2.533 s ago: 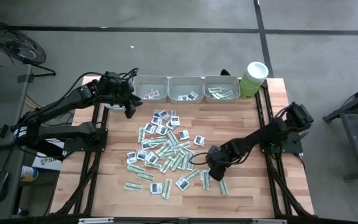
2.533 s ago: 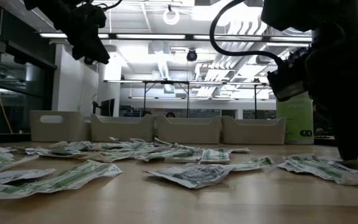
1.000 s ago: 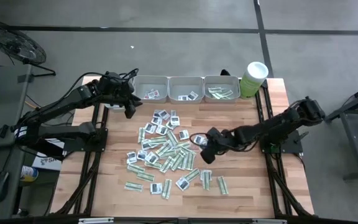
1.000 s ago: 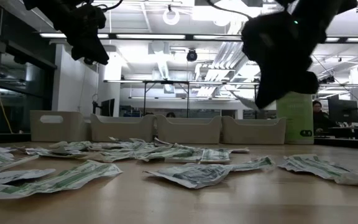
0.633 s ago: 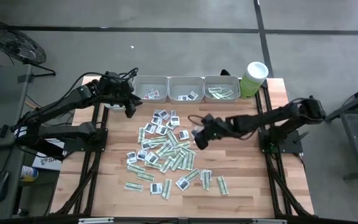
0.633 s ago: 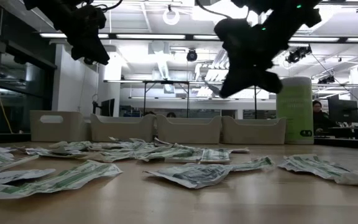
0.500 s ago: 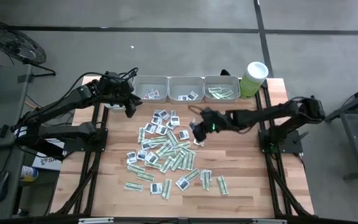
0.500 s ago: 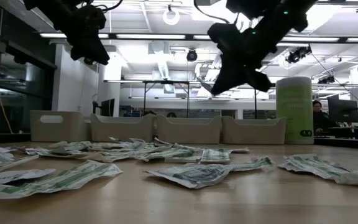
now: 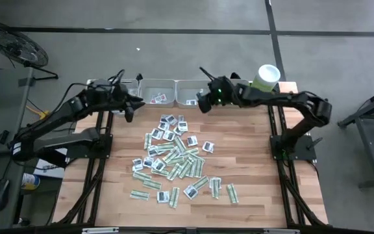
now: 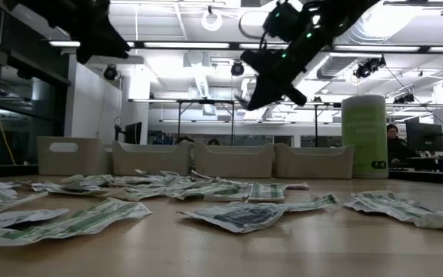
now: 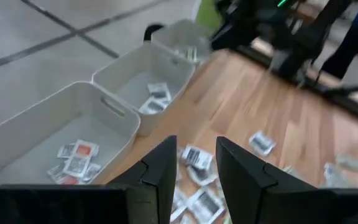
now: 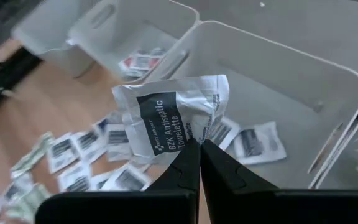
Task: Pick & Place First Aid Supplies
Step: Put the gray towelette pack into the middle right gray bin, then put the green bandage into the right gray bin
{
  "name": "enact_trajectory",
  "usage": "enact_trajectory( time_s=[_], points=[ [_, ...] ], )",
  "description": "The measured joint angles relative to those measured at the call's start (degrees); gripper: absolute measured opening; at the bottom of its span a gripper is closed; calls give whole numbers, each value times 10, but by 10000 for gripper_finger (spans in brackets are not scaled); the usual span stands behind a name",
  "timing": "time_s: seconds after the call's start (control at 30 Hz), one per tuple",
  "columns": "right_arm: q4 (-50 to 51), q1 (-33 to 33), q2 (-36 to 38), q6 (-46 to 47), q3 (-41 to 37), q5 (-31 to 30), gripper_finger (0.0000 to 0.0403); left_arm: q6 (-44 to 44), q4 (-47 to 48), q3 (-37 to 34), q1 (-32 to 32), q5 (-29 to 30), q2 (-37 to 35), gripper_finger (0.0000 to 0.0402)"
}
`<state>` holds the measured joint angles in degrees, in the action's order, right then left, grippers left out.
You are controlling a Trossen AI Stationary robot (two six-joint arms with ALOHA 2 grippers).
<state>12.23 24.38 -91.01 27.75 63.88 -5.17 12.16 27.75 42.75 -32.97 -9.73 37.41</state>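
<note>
Several first aid supplies (image 9: pixel 174 159) lie scattered on the wooden table: green-white strips and squarish white sachets. Four grey trays stand along the far edge, three with a few sachets inside. My right gripper (image 9: pixel 203 104) hovers at the near rim of the third tray (image 9: pixel 190 86) from the left, shut on a white sachet (image 12: pixel 173 115) printed "BZK Antiseptic Towelette". In the low view my right gripper (image 10: pixel 256 100) is high above the trays. My left gripper (image 11: pixel 194 171) stands open and holds nothing, above the table's far left corner, by the left tray (image 9: pixel 156 91). My right gripper pinches the white sachet by one crumpled edge (image 12: pixel 194 135) between its two fingertips (image 12: pixel 188 158). The fingers slant down toward the left. The sachet sticks out past the fingertips, its printed face toward the wrist camera, lifted clear above the third tray (image 12: pixel 272 81).
A tall pale green tub (image 9: pixel 265 81) with a white lid stands at the far right, beside the right tray (image 9: pixel 237 97). The near right part of the table (image 9: pixel 258 175) is bare wood. In the low view a person (image 10: pixel 394 146) sits in the room behind.
My right gripper, shut on the white sachet, has swept from above the table's middle toward the far edge and somewhat left, rising, and now hangs over the third tray from the left. My left gripper has drawn back a little toward the table's left edge and tipped up.
</note>
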Motion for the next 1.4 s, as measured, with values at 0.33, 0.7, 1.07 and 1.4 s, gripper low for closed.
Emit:
enact_trajectory(
  time_s=[0.33, 0.7, 1.07, 1.4],
  points=[
    [171, 48, -146, -7, 163, -11, 0, 90, -41, -72, 0, -50, -88, 112],
    [299, 44, -235, -27, 285, -21, 5, 107, -83, -113, 0, -52, -119, 112],
    [321, 46, -236, -3, 282, -35, 88, 91, -83, -113, 0, -52, -118, 112],
    [434, 53, -188, -17, 282, -23, 101, 81, -68, -113, 0, -90, -118, 112]
  ],
)
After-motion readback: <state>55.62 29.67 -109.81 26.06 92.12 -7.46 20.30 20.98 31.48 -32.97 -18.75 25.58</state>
